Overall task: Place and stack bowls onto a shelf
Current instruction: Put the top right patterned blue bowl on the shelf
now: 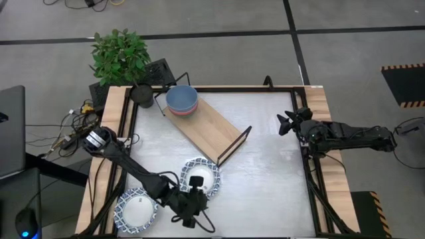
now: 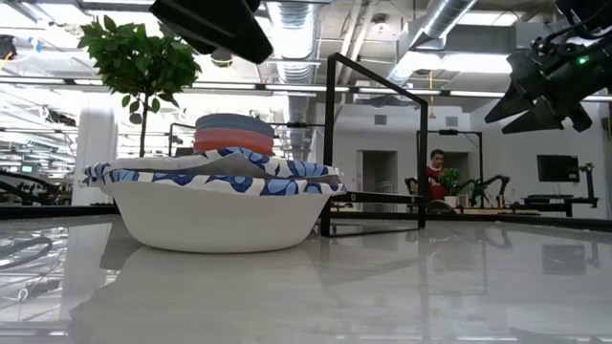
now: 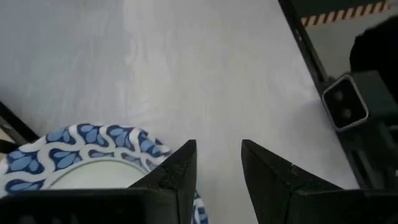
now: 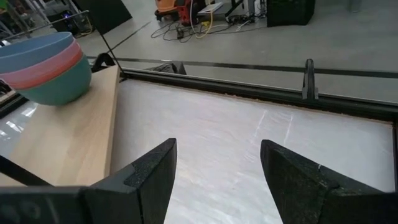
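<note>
A stack of small bowls point(image 1: 181, 100) point(image 4: 46, 65), light blue on top, stands on the far-left end of the light-wood shelf point(image 1: 209, 129), which lies slantwise on the table. Two blue-and-white patterned bowls rest on the table: one near the middle of the near side point(image 1: 201, 174) point(image 2: 215, 205), one at the near-left corner point(image 1: 137, 210). My left gripper point(image 1: 198, 196) point(image 3: 219, 171) is open and hovers beside the middle patterned bowl's rim point(image 3: 87, 143); the low view shows it raised above the bowl. My right gripper point(image 1: 284, 123) point(image 4: 217, 180) point(image 2: 540, 96) is open and waits above the table's right side.
A dark pot with a green plant point(image 1: 123, 56) stands at the far-left corner, just beyond the shelf's end. The shelf's black wire end frame point(image 1: 234, 143) point(image 2: 378, 143) stands upright near the table's middle. Bare tabletop point(image 1: 272, 186) spreads right of the shelf. A small camera point(image 3: 345, 106) sits on the near edge.
</note>
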Tool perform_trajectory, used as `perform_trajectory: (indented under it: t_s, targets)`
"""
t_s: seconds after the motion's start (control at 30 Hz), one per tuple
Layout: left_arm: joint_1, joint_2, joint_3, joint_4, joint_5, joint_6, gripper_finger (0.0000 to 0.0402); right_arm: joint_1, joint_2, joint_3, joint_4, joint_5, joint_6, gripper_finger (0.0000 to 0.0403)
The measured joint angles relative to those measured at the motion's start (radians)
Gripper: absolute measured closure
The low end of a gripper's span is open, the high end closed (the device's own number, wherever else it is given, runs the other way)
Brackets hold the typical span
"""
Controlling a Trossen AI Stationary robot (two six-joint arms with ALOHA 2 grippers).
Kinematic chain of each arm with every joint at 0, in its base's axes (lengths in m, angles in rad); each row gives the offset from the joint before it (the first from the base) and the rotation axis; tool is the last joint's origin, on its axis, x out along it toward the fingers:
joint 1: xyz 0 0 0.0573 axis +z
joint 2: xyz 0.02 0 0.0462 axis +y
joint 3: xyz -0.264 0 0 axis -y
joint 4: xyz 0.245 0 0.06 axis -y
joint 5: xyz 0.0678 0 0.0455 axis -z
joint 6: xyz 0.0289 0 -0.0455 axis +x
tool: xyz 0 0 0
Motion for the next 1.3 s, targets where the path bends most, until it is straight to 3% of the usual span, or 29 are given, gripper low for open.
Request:
perform_trajectory:
  t_s: [0.2, 0.37, 0.53, 0.73, 1.23, 1.3]
  targets:
    - [0.006, -0.012, 0.004, -0.019, -0.097, -0.02, 0.0288, 0.0, 0.0, 0.0, 0.0, -0.007, 0.0, 0.0143]
    - [0.004, 0.004, 0.005, -0.011, -0.095, -0.049, 0.0288, 0.0, 0.0, 0.0, 0.0, -0.022, 0.0, 0.0143]
    - [0.015, 0.016, 0.006, -0.017, -0.161, -0.168, 0.0288, 0.0, 0.0, 0.001, -0.011, -0.036, 0.0, 0.0143]
    - [0.022, 0.016, 0.006, -0.01, -0.046, -0.134, 0.0288, 0.001, 0.0, 0.001, -0.018, -0.05, 0.0, 0.0143]
    - [0.022, 0.017, 0.006, -0.089, -0.034, -0.13, 0.0274, 0.001, 0.0, 0.001, -0.023, -0.05, 0.0, 0.0143]
    - [0.024, 0.017, 0.006, -0.091, -0.092, -0.133, 0.0263, 0.001, 0.0, 0.001, -0.023, -0.05, 0.0, 0.0143]
